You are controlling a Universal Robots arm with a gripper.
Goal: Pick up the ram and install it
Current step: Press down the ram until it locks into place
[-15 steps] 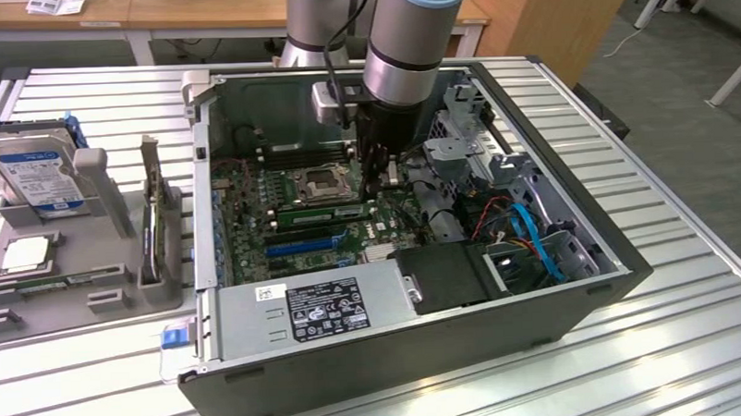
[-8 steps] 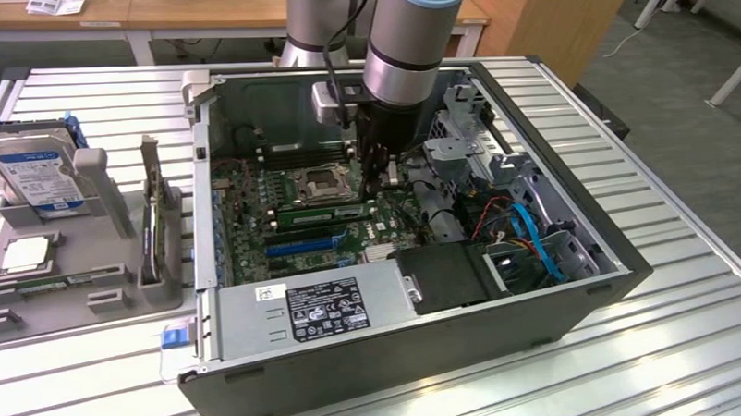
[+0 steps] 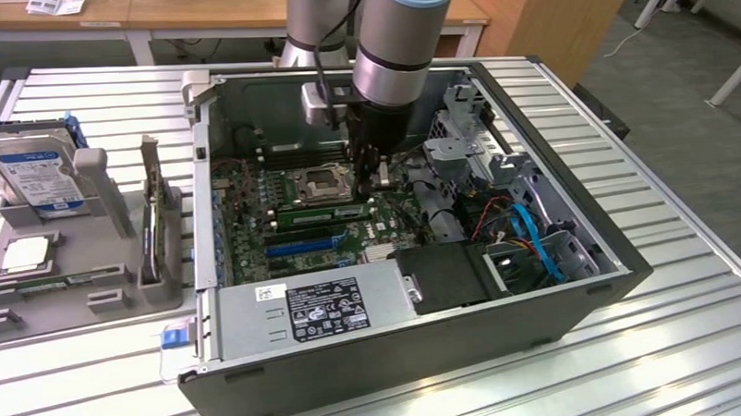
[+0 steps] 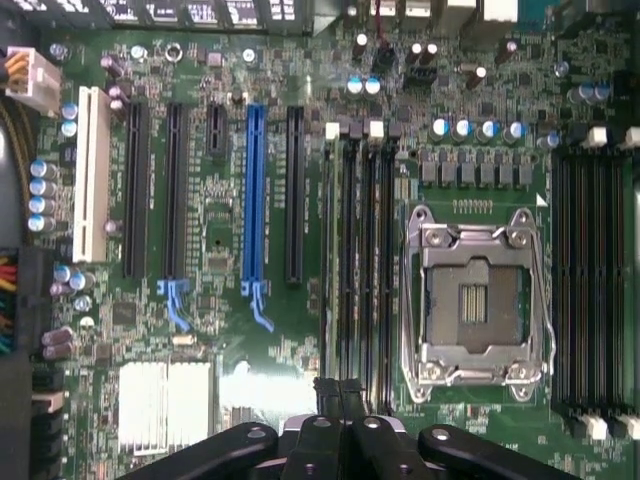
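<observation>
The ram [image 3: 327, 212] is a long green stick standing on edge in a memory slot beside the empty CPU socket [image 3: 317, 184], inside the open computer case [image 3: 413, 354]. In the wrist view it appears edge-on as a thin pale strip [image 4: 326, 250] in the outermost of the black slots next to the socket [image 4: 475, 295]. My gripper [image 3: 376, 183] hangs low over the motherboard, just above the stick's end toward the exterior view's right. Its black fingertips [image 4: 325, 388] are pressed together, shut, with nothing between them, right over that end of the slot row.
Drive cage metalwork and blue and red cables [image 3: 532, 230] crowd the case on the exterior view's right. The power supply [image 3: 318, 307] fills the near side. A grey parts tray [image 3: 53, 302] on the exterior view's left holds a hard drive [image 3: 36, 173], a silver CPU chip [image 3: 24, 254] and an upright card [image 3: 159, 225].
</observation>
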